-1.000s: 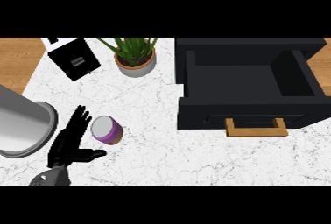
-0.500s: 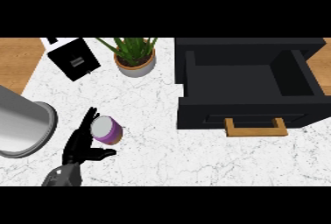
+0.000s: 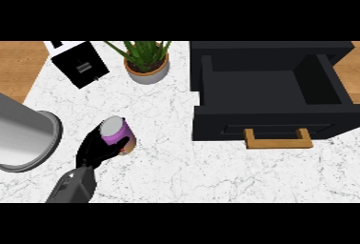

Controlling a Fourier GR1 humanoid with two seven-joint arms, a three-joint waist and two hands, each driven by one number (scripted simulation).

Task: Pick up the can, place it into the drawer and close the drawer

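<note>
A purple can with a silvery top stands left of the middle of the white marble counter. My left hand comes in from the lower left and its fingers and thumb are curled round the can's lower side, hiding part of it. The black drawer is pulled open at the right, its inside bare, with a wooden handle on its front. The can lies well to the left of the drawer. My right hand shows nowhere.
A potted green plant stands at the back, just left of the drawer. A black box sits at the back left. A large grey cylinder lies at the left edge, close to my forearm.
My left hand has moved right to the can and its fingers have curled round it. The can has shifted slightly right and looks a little nearer.
</note>
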